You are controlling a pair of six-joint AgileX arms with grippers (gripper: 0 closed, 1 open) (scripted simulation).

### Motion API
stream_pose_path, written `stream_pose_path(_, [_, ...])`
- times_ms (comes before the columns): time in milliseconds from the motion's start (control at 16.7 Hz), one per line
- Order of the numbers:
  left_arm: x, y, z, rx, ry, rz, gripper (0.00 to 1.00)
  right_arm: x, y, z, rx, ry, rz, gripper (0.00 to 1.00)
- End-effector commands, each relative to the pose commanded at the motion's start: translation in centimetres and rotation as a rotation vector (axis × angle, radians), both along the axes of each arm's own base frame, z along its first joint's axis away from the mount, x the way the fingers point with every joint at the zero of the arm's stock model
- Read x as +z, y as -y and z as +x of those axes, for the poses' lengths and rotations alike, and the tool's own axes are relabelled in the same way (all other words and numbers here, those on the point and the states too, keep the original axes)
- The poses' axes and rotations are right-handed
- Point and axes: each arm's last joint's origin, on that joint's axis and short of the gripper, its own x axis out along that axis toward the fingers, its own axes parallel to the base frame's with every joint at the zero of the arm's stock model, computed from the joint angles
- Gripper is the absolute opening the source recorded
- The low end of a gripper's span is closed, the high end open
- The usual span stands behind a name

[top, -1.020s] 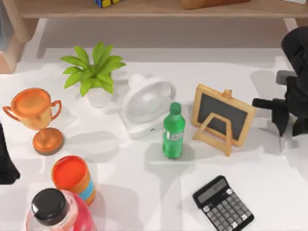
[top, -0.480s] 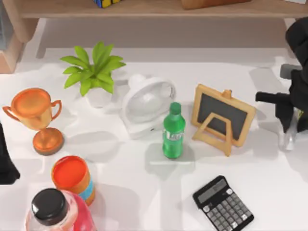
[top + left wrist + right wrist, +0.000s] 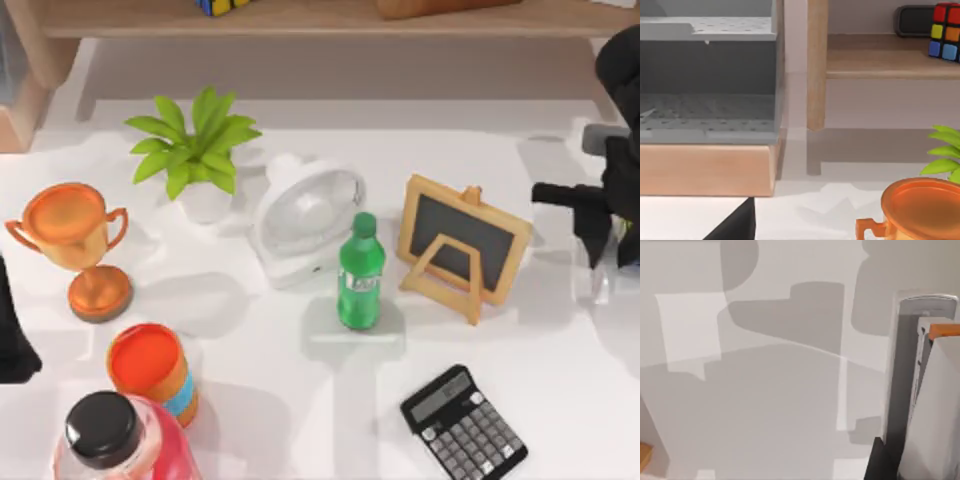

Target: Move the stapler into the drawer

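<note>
Orange trophy [image 3: 75,240], green bottle [image 3: 360,272], white fan [image 3: 305,215], black calculator [image 3: 463,424] with grey keys; stapler [image 3: 927,390] seemingly pale grey.

A small, pale white-grey stapler [image 3: 597,278] was held in the right gripper above the far right edge of the white table [image 3: 300,400], seen from above as a narrow, elongated shape running roughly front to back, faint against the bright surface. It was to the right of the small chalkboard easel [image 3: 462,246], apart from it. The right wrist camera caught the stapler [image 3: 922,390] close up: a long grey-white body with a rounded, pale-rimmed end, a thin dark slit lengthwise and an orange patch near one side.
</note>
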Motion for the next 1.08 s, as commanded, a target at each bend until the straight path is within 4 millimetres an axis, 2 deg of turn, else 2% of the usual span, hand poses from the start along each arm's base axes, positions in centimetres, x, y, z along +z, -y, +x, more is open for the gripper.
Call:
stream_pose_path(120, [0.0,0.0,0.0,0.000,0.000,0.000,1.00,1.4,-0.1,0.0,0.010,-0.007,0.017,0.00])
stream_pose_path(300, [0.0,0.0,0.0,0.000,0.000,0.000,1.00,4.8,0.4,0.6,0.033,0.027,0.048,0.00])
stream_pose_path(480, [0.0,0.0,0.0,0.000,0.000,0.000,1.00,9.0,2.5,2.1,0.050,0.123,0.066,0.00])
stream_pose_path(660, [0.0,0.0,0.0,0.000,0.000,0.000,1.00,12.6,6.5,3.8,0.050,0.228,0.049,0.00])
stream_pose_path(780, [0.0,0.0,0.0,0.000,0.000,0.000,1.00,13.9,9.9,4.8,0.046,0.274,0.020,0.00])
stream_pose_path(900, [0.0,0.0,0.0,0.000,0.000,0.000,1.00,14.1,13.5,6.0,0.047,0.294,-0.013,0.00])
stream_pose_path(1080, [0.0,0.0,0.0,0.000,0.000,0.000,1.00,12.2,18.6,7.7,0.067,0.278,-0.052,0.00])
